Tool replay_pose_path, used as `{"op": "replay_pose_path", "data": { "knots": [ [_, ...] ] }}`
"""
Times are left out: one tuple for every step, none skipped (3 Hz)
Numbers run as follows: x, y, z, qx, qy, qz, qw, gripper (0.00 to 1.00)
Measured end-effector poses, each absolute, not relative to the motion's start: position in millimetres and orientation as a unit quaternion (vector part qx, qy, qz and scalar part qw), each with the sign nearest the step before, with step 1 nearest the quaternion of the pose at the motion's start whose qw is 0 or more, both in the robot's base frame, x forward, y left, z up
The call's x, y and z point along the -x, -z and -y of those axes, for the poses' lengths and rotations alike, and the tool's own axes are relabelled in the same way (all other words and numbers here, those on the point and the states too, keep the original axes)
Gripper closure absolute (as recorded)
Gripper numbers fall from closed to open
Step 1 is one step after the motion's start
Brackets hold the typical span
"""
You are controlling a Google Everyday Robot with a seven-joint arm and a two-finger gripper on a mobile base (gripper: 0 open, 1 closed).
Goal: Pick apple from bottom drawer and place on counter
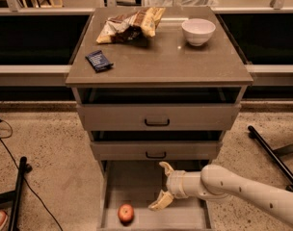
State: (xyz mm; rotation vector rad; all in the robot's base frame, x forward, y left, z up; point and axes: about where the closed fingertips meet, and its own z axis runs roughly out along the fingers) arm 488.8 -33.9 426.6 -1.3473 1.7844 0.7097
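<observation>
Hanging over the open bottom drawer point(137, 183), the gripper point(162, 186) sits at the end of a white arm point(247, 190) that comes in from the lower right. Its two pale fingers point(161, 202) are spread wide, one pointing up toward the middle drawer front and the other down toward the drawer's front edge, with nothing between them. The apple point(126, 213), red with a yellowish patch, lies on the drawer floor near the front wall and left of centre; it is to the lower left of the gripper, near it but not touching. Above the bottom drawer, the middle drawer point(156, 151) and the top drawer point(157, 117) each carry a black handle, and both stand slightly pulled out. On the grey-brown bench point(161, 64) that tops the cabinet, a white bowl point(198, 31) stands at the back right, a crumpled snack bag point(129, 25) in yellow and brown lies at the back left, and a small dark blue packet point(99, 60) lies flat near the left edge. Print shows on the bag and on the packet, but none of it can be read. Black cables point(6, 146) trail across the speckled floor point(55, 172) at the left, and a black stand leg point(274, 155) slants across it at the right.
</observation>
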Motion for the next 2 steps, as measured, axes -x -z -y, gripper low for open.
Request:
{"op": "replay_pose_path", "data": {
  "knots": [
    [-489, -427, 34, 0.529, -0.279, -0.702, 0.388, 0.00],
    [-489, -389, 15, 0.551, -0.314, -0.687, 0.355, 0.00]
  ]
}}
